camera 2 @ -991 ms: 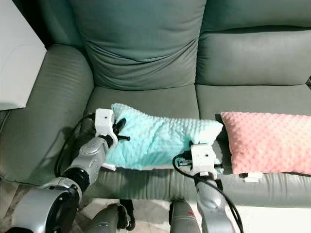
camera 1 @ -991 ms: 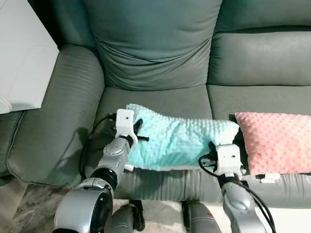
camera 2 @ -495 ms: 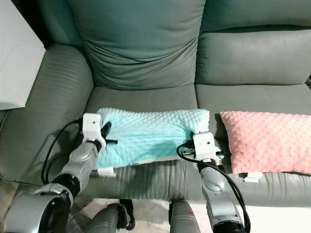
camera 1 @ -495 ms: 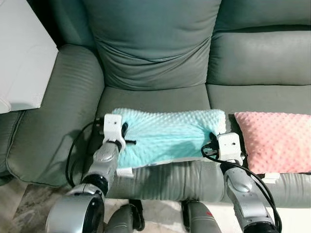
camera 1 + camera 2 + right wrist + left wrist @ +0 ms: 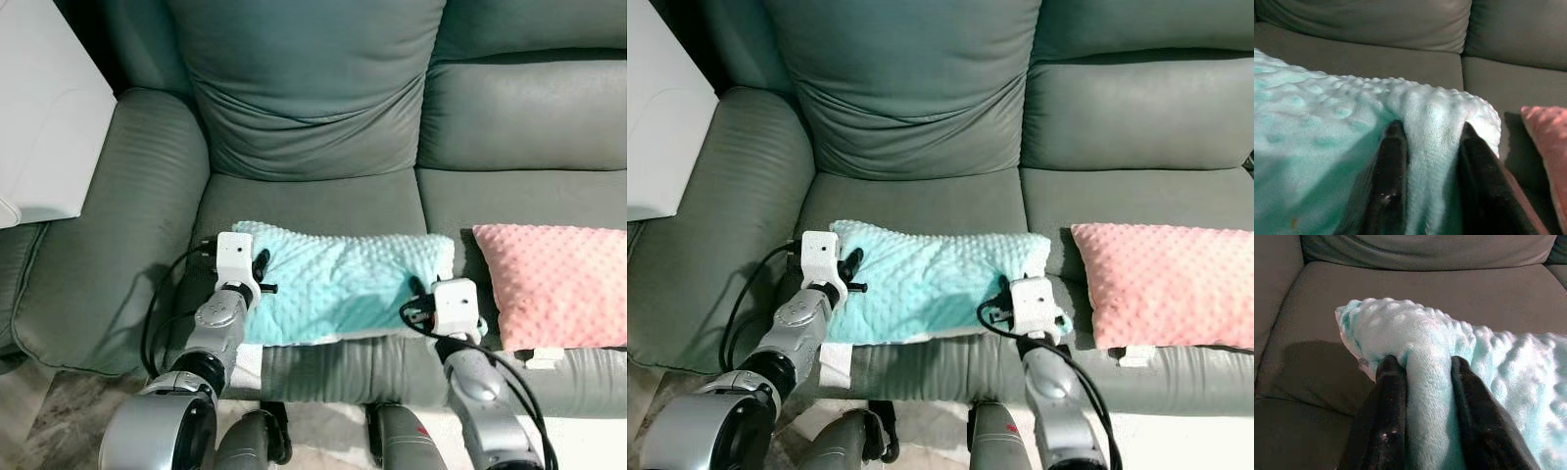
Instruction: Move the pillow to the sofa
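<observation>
Two grippers clamp teal pillow (image 5: 343, 284) | left gripper (image 5: 1422, 382) | right gripper (image 5: 1425, 147) | sofa (image 5: 313, 201) seat

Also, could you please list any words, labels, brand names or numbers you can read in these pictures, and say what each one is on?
There is no readable text in any view.
The white tag at the front edge of the pink pillow is too small to tell whether it bears print.
The teal pillow, the sofa and the white wrist mounts behind the left gripper and the right gripper show no lettering.
</observation>
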`<state>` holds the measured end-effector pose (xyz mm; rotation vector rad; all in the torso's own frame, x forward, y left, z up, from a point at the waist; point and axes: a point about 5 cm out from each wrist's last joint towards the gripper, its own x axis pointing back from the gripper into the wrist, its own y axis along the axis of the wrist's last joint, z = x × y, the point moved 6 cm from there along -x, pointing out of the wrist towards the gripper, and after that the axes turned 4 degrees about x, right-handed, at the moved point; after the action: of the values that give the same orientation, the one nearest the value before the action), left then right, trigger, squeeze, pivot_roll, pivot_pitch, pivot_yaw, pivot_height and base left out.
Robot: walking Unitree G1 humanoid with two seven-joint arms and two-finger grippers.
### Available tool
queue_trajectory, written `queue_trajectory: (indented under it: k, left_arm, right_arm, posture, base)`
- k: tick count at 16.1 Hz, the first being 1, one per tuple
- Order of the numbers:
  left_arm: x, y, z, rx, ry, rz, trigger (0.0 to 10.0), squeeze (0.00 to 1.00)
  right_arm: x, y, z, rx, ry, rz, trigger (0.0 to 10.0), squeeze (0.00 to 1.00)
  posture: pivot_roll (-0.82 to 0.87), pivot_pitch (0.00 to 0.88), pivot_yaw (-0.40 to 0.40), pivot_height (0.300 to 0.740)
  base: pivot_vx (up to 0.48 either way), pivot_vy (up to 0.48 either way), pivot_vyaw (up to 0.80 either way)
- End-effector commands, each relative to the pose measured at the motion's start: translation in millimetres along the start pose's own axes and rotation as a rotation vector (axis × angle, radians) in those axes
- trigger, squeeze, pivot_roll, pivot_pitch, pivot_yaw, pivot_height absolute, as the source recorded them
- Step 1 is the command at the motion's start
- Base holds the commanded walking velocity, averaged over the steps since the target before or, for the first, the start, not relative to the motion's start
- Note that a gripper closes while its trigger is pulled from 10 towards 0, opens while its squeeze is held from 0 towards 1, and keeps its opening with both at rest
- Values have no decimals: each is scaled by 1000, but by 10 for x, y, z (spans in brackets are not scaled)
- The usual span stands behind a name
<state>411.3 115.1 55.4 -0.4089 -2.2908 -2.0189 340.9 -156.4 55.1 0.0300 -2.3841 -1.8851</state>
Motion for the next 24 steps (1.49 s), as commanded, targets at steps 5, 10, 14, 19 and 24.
queue_trajectory:
  k: [5,10,14,19,24]
  left_arm:
    - [51,-151,19,17,-7,38,10000,1000]
    - [91,-185,63,29,-15,26,10000,1000]
    - [162,-248,137,45,-57,27,10000,1000]
    - [379,-401,390,-14,-139,73,10000,1000]
    - [762,-716,287,-87,-328,191,10000,1000]
  right_arm:
    - [101,-83,103,-12,22,14,10000,1000]
    - [94,-80,49,-10,13,16,10000,1000]
    - [131,-45,47,-30,16,13,10000,1000]
    - [335,69,165,-111,83,91,10000,1000]
    - [854,-296,379,-208,219,404,10000,1000]
  posture:
    - [-219,373,102,740]
    - [-215,371,101,740]
    - [-199,363,101,740]
    - [-182,341,98,740]
    - [-177,310,100,740]
  base:
    - [0,0,0]
    - [0,0,0]
    - [0,0,0]
    - [0,0,0]
    - [0,0,0]
